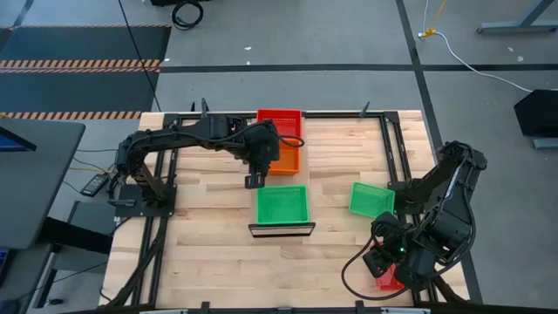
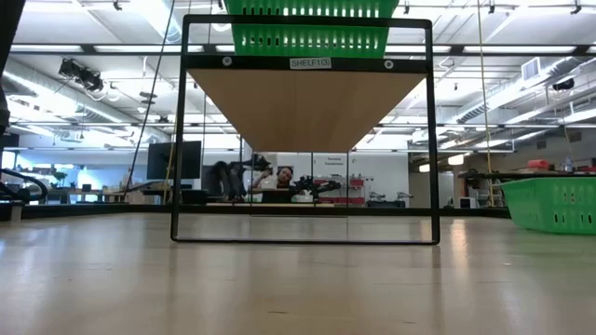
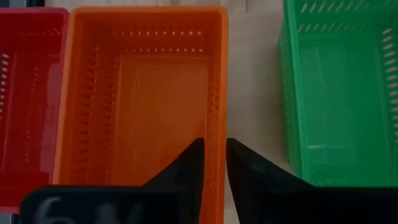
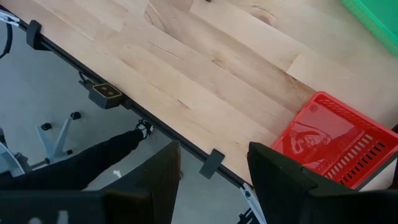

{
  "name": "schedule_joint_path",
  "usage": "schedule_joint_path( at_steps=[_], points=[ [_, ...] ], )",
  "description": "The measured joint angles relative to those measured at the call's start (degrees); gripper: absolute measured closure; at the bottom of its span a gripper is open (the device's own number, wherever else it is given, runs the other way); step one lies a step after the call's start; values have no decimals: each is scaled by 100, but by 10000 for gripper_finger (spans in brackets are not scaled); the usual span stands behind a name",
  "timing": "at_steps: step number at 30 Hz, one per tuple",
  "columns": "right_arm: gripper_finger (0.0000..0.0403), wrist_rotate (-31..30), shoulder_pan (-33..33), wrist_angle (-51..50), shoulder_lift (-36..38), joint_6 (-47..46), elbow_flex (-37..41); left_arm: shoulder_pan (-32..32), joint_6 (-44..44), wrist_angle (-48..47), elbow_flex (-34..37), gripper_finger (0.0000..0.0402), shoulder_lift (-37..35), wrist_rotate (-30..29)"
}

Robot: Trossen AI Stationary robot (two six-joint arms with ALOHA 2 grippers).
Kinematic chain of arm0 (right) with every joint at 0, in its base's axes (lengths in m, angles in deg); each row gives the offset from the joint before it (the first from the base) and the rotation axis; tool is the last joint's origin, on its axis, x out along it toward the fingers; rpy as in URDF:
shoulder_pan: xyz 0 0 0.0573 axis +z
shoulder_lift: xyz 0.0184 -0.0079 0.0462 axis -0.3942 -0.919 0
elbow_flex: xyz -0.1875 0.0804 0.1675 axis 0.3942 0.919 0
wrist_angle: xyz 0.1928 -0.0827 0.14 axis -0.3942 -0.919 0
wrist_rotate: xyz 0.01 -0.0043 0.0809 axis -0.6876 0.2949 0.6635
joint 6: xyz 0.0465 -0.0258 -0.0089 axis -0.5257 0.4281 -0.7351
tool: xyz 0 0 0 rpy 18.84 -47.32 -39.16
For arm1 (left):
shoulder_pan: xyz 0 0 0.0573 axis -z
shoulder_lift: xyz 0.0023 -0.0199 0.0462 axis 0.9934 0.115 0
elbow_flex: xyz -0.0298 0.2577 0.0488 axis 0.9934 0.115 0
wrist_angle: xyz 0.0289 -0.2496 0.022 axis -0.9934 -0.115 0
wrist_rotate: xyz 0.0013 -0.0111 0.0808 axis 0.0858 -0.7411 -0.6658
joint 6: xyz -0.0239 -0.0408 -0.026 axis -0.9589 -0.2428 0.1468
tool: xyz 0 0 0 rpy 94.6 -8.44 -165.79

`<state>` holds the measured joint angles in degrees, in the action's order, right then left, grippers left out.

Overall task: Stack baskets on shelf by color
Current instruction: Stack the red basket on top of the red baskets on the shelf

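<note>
L gripper (image 3: 213,165) jaws narrow, straddling orange basket (image 3: 140,93) wall, between red basket (image 1: 279,119) & green basket (image 1: 282,205); R gripper (image 4: 214,165) wide, empty.

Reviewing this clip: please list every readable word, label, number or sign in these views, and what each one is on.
"SHELF(3)": a small white label on the top bar of the black metal shelf frame, low view.
Pale marks on the left tool's dark body: too blurred to read.
No other text can be read.
</note>
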<state>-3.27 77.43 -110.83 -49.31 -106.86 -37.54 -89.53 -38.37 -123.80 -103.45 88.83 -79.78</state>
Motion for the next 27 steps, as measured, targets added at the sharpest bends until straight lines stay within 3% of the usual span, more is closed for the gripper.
schedule_joint_path(
  at_steps=[5, 9, 12, 18, 23, 27],
  points=[
    [211, 25, 10, 2, 0, -4, 0, 0, -222, 159, 0, 315, -39, 0],
    [211, 501, 64, -20, -13, -331, 0, 29, -390, 28, -201, 311, -90, -3],
    [211, 719, 152, 209, -24, -766, 137, 66, -463, -168, -586, 311, -92, -3],
    [211, 884, 43, 1398, -120, -794, 915, 217, -496, -416, -1657, 322, -152, 81],
    [211, 1933, 46, 1591, -324, -1032, 1657, 409, -516, -186, -2354, 333, -361, 529],
    [211, 2485, 121, 1548, -410, -1278, 2198, 643, -687, -26, -2428, 341, -604, 608]
  ],
)
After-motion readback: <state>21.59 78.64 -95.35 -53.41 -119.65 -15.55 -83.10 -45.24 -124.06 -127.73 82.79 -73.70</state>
